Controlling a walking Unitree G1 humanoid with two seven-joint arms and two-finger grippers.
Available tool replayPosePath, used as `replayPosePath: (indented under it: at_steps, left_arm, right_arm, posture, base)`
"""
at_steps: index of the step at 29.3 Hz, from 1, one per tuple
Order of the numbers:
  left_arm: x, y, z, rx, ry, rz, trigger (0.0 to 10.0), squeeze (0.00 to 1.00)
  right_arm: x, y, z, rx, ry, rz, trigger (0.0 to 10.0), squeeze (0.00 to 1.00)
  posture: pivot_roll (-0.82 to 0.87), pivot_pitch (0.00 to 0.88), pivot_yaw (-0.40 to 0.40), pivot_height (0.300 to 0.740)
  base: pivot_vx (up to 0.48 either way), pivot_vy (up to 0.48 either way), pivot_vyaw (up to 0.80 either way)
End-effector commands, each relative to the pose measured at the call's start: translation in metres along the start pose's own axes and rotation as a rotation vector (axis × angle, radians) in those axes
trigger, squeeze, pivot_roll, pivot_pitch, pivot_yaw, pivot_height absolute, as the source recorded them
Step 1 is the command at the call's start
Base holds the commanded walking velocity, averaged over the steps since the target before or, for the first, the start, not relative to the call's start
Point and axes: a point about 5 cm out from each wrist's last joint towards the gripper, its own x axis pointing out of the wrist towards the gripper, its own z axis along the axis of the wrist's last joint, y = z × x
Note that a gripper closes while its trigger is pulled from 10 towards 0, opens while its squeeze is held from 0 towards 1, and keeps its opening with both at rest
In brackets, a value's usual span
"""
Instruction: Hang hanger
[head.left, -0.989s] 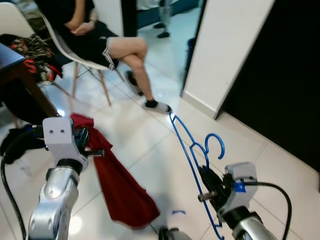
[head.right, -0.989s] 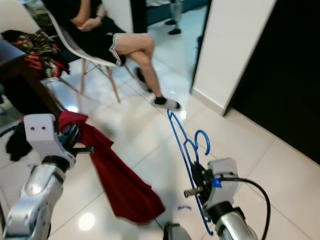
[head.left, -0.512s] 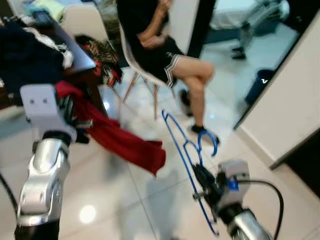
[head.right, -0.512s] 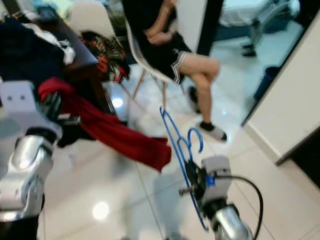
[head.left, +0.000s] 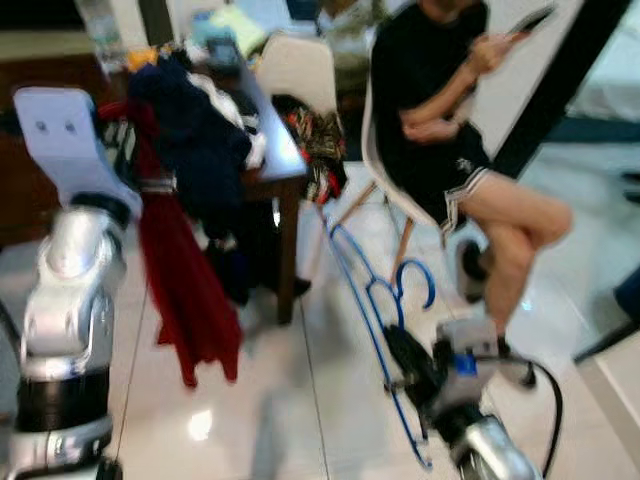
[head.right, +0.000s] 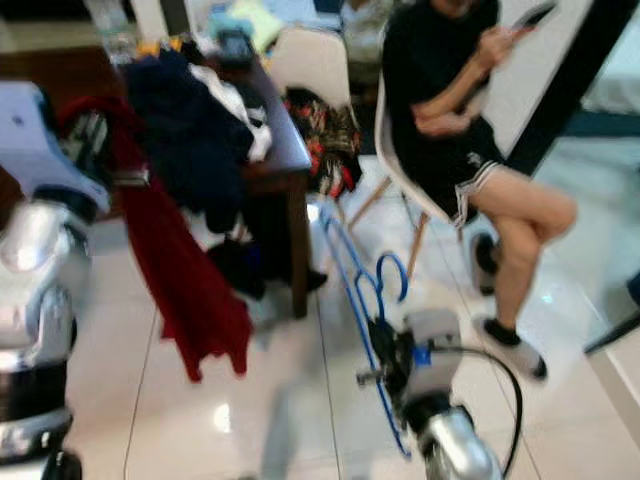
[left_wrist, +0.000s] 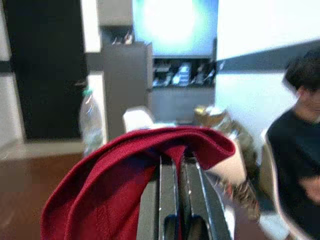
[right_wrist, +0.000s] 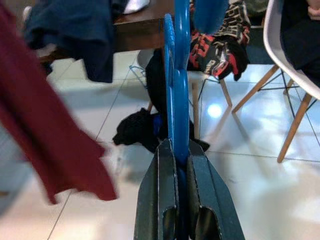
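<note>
R gripper (head.left: 408, 368) is clamped tight on the blue hanger (head.left: 365, 305), fingers (right_wrist: 162, 200) closed on its frame w/ no gap; hanger is held up in front of the robot, hook (head.left: 417, 283) uppermost, above the tile floor. L gripper (left_wrist: 175, 200) is pinched shut on a red garment (head.left: 180, 275) draping down beside the dark wooden table (head.left: 280, 165) piled w/ clothes. Seated person (head.left: 440, 130) on a white chair beyond. Hanger looks light, thin, stiff plastic, prob. a bit slick and springy – likely to swing or twist in a narrow pinch. Best grip: on the frame near the hook's base, leaving the hook free. Garment is soft, limp.
</note>
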Motion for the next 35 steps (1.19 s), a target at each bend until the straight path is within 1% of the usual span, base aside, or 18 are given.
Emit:
replayPosePath:
  at_steps: [1,2,5,6,7,8,10,11,13,15,16,18,23,25,28,32,33,35]
  left_arm:
    - [0.019,0.005,0.040,-0.017,-0.157,-0.049,10.0,0.00]
    - [0.019,0.005,0.040,-0.017,-0.157,-0.049,10.0,0.00]
    - [0.045,0.017,0.089,-0.060,-0.292,-0.098,10.0,0.00]
    - [0.045,0.017,0.089,-0.060,-0.292,-0.098,10.0,0.00]
    - [0.055,0.022,0.107,-0.057,-0.339,-0.114,10.0,0.00]
    - [0.055,0.022,0.107,-0.057,-0.339,-0.114,10.0,0.00]
    - [0.067,0.030,0.134,-0.046,-0.408,-0.123,10.0,0.00]
    - [0.067,0.030,0.134,-0.046,-0.408,-0.123,10.0,0.00]
    - [0.072,0.029,0.146,-0.041,-0.444,-0.140,10.0,0.00]
    - [0.077,0.021,0.177,-0.011,-0.542,-0.182,10.0,0.00]
    - [0.077,0.021,0.177,-0.011,-0.542,-0.182,10.0,0.00]
    - [0.079,0.019,0.196,0.016,-0.604,-0.194,10.0,0.00]
    - [0.080,0.025,0.205,0.037,-0.631,-0.168,10.0,0.00]
    - [0.082,0.036,0.208,0.059,-0.633,-0.120,10.0,0.00]
    - [0.083,0.043,0.209,0.078,-0.633,-0.081,10.0,0.00]
    - [0.080,0.052,0.218,0.118,-0.653,-0.032,10.0,0.00]
    - [0.076,0.062,0.230,0.174,-0.684,0.028,10.0,0.00]
    - [0.074,0.068,0.234,0.198,-0.693,0.056,10.0,0.00]
  right_arm:
    - [-0.003,-0.004,-0.003,0.014,0.007,-0.013,10.0,0.00]
    - [-0.003,-0.004,-0.003,0.014,0.007,-0.013,10.0,0.00]
    - [-0.001,-0.004,-0.004,0.020,0.005,-0.013,10.0,0.00]
    - [-0.001,-0.004,-0.004,0.020,0.005,-0.013,10.0,0.00]
    - [0.000,-0.004,-0.004,0.023,0.004,-0.014,10.0,0.00]
    - [0.000,-0.004,-0.004,0.023,0.004,-0.014,10.0,0.00]
    - [0.001,-0.004,-0.005,0.032,0.004,-0.018,10.0,0.00]
    - [0.001,-0.004,-0.005,0.032,0.004,-0.018,10.0,0.00]
    - [0.002,-0.004,-0.005,0.036,0.008,-0.024,10.0,0.00]
    - [0.002,-0.004,-0.007,0.038,0.021,-0.029,10.0,0.00]
    - [0.002,-0.004,-0.007,0.038,0.021,-0.029,10.0,0.00]
    - [0.002,-0.004,-0.008,0.038,0.027,-0.029,10.0,0.00]
    - [0.002,-0.004,-0.007,0.056,0.014,-0.033,10.0,0.00]
    - [0.002,-0.004,-0.006,0.057,0.007,-0.030,10.0,0.00]
    - [0.002,-0.003,-0.006,0.046,0.005,-0.018,10.0,0.00]
    - [0.001,0.000,-0.006,0.019,0.011,0.004,10.0,0.00]
    - [0.001,0.000,-0.006,0.013,0.014,0.015,10.0,0.00]
    - [0.001,0.000,-0.007,0.014,0.014,0.016,10.0,0.00]
  posture:
    - [0.05,0.145,-0.052,0.740]
    - [0.05,0.145,-0.052,0.740]
    - [0.06,0.140,-0.051,0.740]
    - [0.06,0.140,-0.051,0.740]
    - [0.06,0.140,-0.048,0.740]
    - [0.06,0.140,-0.048,0.740]
    - [0.06,0.136,-0.048,0.740]
    - [0.06,0.136,-0.048,0.740]
    - [0.06,0.136,-0.047,0.740]
    - [0.06,0.133,-0.042,0.740]
    - [0.06,0.133,-0.042,0.740]
    - [0.06,0.133,-0.040,0.740]
    - [0.06,0.135,-0.038,0.740]
    - [0.06,0.137,-0.041,0.740]
    - [0.06,0.137,-0.045,0.740]
    - [0.06,0.138,-0.046,0.740]
    - [0.07,0.138,-0.048,0.740]
    - [0.07,0.138,-0.049,0.740]
  base:
    - [0.480,0.000,0.00]
    - [0.480,0.000,0.00]
    - [0.480,0.000,0.00]
    - [0.480,0.000,0.00]
    - [0.480,0.000,0.00]
    - [0.480,0.000,0.00]
    - [0.480,0.000,0.00]
    - [0.480,0.000,0.00]
    - [0.480,0.000,0.00]
    - [0.480,0.000,-0.71]
    - [0.480,0.000,-0.80]
    - [0.480,0.000,-0.80]
    - [0.480,0.000,-0.48]
    - [0.480,0.000,0.00]
    - [0.480,0.000,0.00]
    - [0.480,0.000,0.79]
    - [0.480,0.000,0.79]
    - [0.480,0.000,0.79]
